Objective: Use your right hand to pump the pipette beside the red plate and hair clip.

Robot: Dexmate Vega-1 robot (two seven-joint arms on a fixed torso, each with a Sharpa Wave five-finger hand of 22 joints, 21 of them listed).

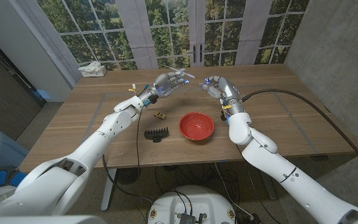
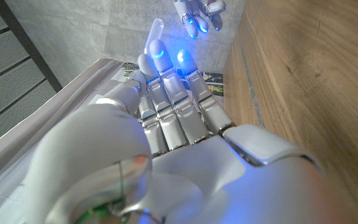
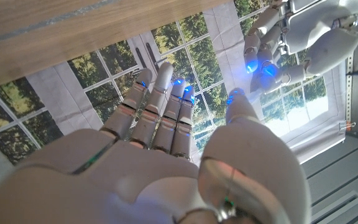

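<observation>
Both hands hover above the table: the left hand (image 1: 165, 83) pinches a thin clear plastic pipette (image 1: 182, 74) aloft, the right hand (image 1: 212, 86) faces it, fingers spread, empty. Light, soft, slippery bulb, I'd judge; squeeze it gently.

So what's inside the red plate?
Nothing I can make out: the red plate shows only its bare red inside with a pale glint. Nothing covers it; the left hand, pinching a clear pipette, and the right hand are raised farther back.
</observation>
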